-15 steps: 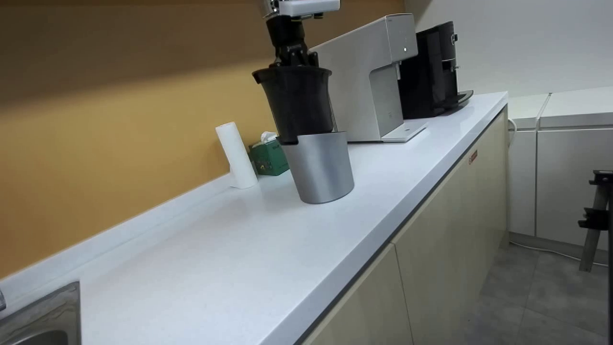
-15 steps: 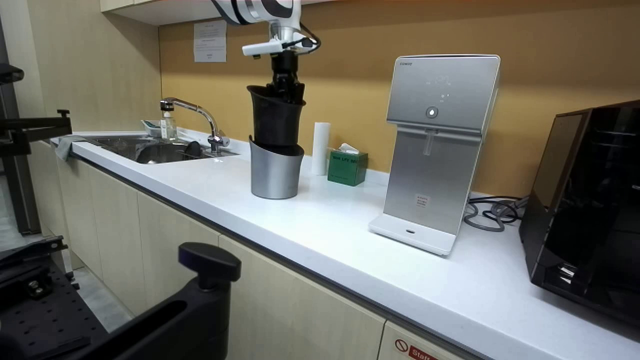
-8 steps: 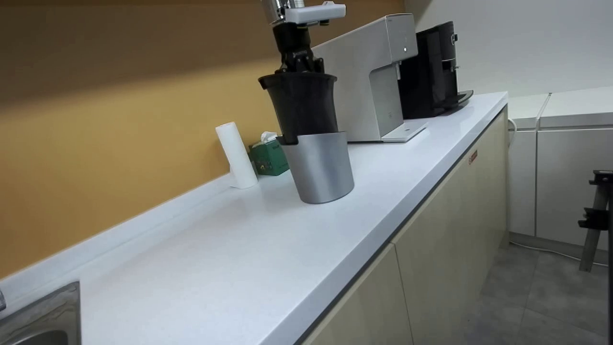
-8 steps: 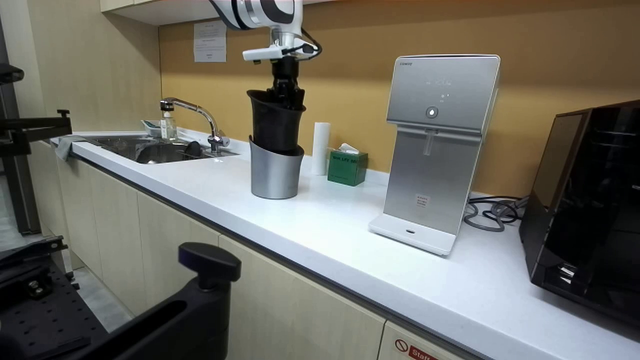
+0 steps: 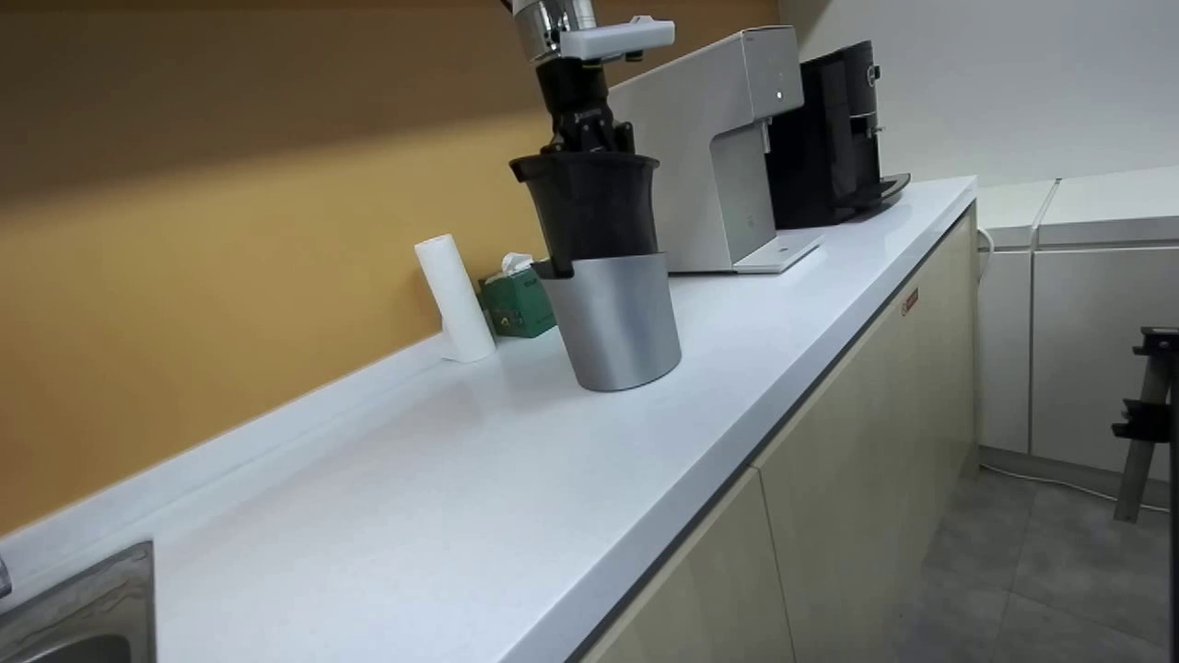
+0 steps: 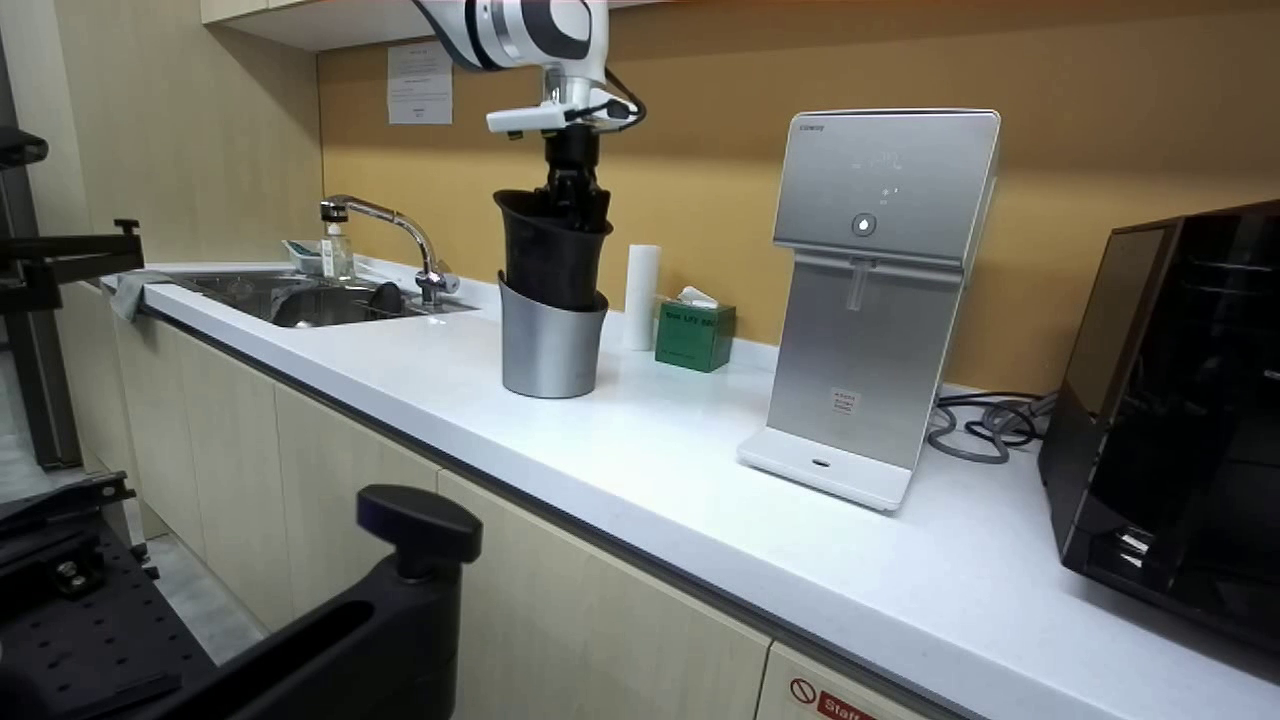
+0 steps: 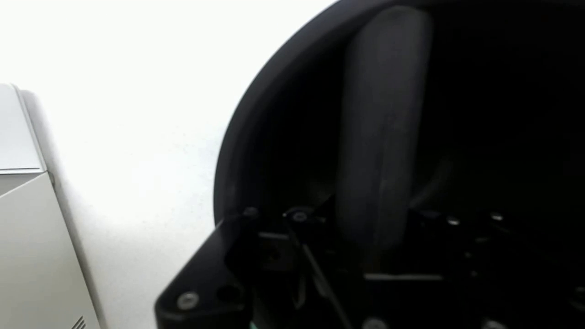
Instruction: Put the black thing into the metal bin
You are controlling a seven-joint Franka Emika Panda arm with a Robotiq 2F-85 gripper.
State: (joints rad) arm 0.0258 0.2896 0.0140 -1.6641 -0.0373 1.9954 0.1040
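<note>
In an exterior view, nearest us: a black knob [image 6: 419, 525] on a dark bracket [image 6: 410, 630], with a perforated plate [image 6: 90, 610] to its left. Behind these, pale cabinet doors [image 6: 600, 590], a red sign [image 6: 842, 706] low on the right one. Above them runs the white counter [image 6: 680, 440]. At its near right end we log a glossy black machine [image 6: 1180, 450], then a silver water dispenser [image 6: 880, 300], cables [image 6: 985, 425] bunched between the two.

Farther along, well apart from the dispenser, the metal bin [image 6: 550, 350] stands upright on the counter. We find the black pot [image 6: 553, 265] partway down inside it in both exterior views: base hidden by the bin's side, upper part and flared rim above. The robot arm [image 6: 535, 40] reaches down from overhead, its jaws over the pot's rim and holding the pot there. In the wrist view their ends are lost in the dark; a dim grey band [image 7: 386, 119] shows inside the pot, and we cannot tell what it is.

Just beyond the bin, to its right: a white paper roll [image 6: 642, 297], a green tissue box [image 6: 693, 338] beside it. Far left, a sink [image 6: 428, 312], tap [image 6: 432, 284] and bottle [image 6: 337, 255]. On the ochre wall [image 6: 700, 180] we note a paper notice [image 6: 420, 82].
</note>
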